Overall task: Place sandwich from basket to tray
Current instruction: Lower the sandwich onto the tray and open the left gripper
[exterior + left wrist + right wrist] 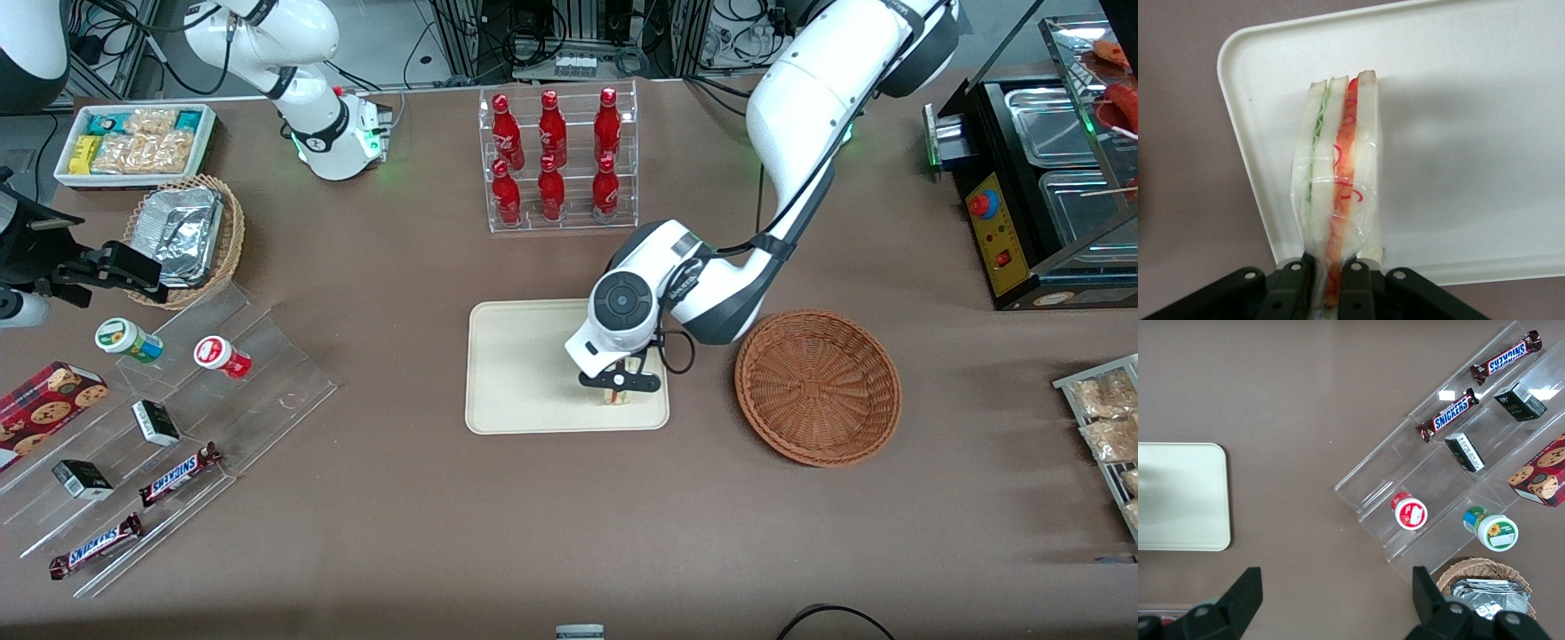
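Gripper: the gripper (617,382), at frame centre, clamps the sandwich (1338,200) by 1 wrapped edge.
Sandwich: held upright over the tray (516,373), near the corner closest to the basket (818,387).
Basket: empty, lower right of centre.
Advice: lower until the wedge rests on the tray, then release gently, keeping clear of the rim.

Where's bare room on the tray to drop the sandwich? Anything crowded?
The gripper, shut on the sandwich, is over the tray at its end beside the basket. The tray's remainder, toward the parked arm's end, is bare. Crowding: only the bottle rack, farther from the camera.
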You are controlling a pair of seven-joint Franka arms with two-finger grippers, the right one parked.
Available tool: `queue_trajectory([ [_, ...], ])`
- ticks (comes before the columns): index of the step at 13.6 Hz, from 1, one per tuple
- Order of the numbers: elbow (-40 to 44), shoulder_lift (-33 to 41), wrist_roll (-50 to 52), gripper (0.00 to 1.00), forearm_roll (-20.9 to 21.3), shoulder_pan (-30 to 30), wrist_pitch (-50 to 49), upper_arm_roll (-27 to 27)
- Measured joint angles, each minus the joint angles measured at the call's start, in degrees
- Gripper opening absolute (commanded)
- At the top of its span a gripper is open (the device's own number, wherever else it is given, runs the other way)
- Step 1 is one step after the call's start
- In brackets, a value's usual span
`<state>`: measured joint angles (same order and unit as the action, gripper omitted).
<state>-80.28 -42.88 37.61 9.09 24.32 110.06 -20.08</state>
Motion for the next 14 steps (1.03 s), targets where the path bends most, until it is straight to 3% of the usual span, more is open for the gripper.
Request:
queue_trajectory([
  [7, 1.02, -2.32, 3.18, 0.00, 2.27, 1.48, 1.48, 0.13],
  [8, 1.08, -2.48, 3.37, 0.12, 2.32, 1.56, 1.63, 0.15],
  [9, 1.10, -2.56, 3.43, 0.30, 2.32, 1.57, 1.65, 0.17],
  [10, 1.11, -2.63, 3.46, 0.56, 2.32, 1.57, 1.65, 0.20],
  [11, 1.11, -2.74, 3.47, 1.00, 2.32, 1.58, 1.69, 0.24],
  [14, 1.11, -3.00, 3.85, 1.00, 2.35, 1.87, 3.98, 0.28],
])
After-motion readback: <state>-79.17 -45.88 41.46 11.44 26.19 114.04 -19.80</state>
